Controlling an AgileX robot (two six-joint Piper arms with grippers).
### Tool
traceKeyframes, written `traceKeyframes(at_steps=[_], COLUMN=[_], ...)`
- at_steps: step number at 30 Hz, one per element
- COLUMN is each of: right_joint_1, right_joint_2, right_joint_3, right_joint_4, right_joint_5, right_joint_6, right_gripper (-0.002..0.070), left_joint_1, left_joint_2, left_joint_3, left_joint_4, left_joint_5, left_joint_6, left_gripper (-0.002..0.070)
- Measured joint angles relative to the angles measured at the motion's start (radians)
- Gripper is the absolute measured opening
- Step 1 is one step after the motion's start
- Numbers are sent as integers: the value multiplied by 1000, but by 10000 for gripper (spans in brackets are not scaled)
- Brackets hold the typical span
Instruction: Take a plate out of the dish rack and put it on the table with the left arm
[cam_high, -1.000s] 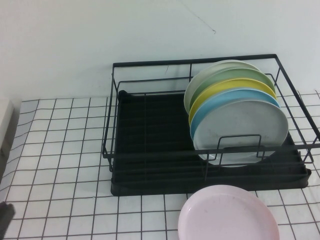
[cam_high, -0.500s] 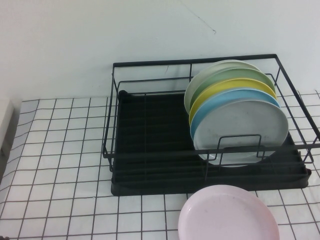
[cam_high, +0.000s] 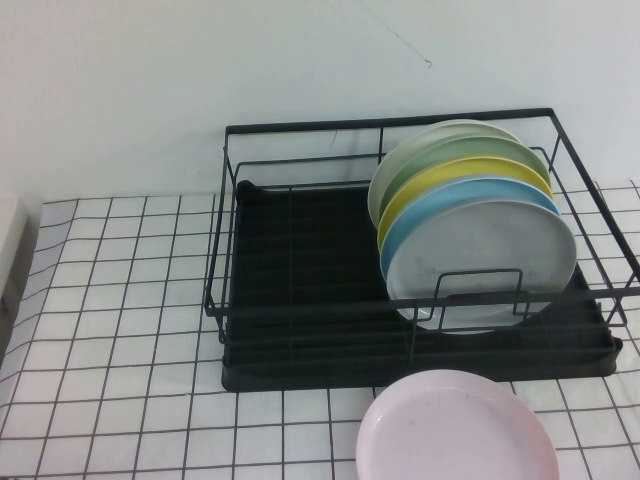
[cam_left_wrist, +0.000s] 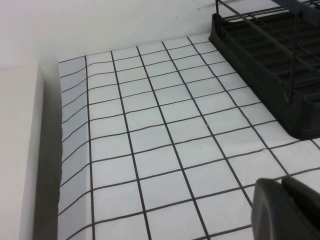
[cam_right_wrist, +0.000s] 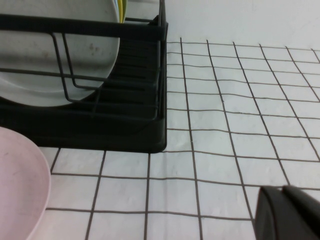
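Observation:
The pale pink plate (cam_high: 457, 430) lies flat on the gridded table (cam_high: 120, 300), just in front of the black dish rack (cam_high: 300, 270); its edge also shows in the right wrist view (cam_right_wrist: 17, 185). My left gripper (cam_left_wrist: 281, 182) is out of the high view; in the left wrist view it is shut and empty, low over the cloth, left of the rack's corner (cam_left_wrist: 280, 60). My right gripper (cam_right_wrist: 282, 189) is shut and empty over the cloth, to the right of the rack (cam_right_wrist: 135, 127) and the pink plate.
Several plates stand upright in the rack's right half: a light grey one (cam_high: 480, 250) in front, then light blue (cam_high: 400, 235), yellow, green and white. A white block (cam_left_wrist: 20, 150) borders the table's left edge. A white wall stands behind.
The dark tip of my left gripper, seen at the lower left corner of the high view a second ago, has slid out of the picture. The plates and rack have not moved.

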Motion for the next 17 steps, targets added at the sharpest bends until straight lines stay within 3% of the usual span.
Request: traceKeyframes(at_steps=[17], right_joint_1=[0], right_joint_2=[0], right_joint_3=[0], right_joint_4=[0], right_joint_5=[0], right_joint_6=[0], right_gripper=[-1], left_joint_1=[13], left_joint_2=[0], left_joint_3=[0], left_joint_4=[1], left_joint_5=[2], left_joint_6=[2], left_gripper=[-1])
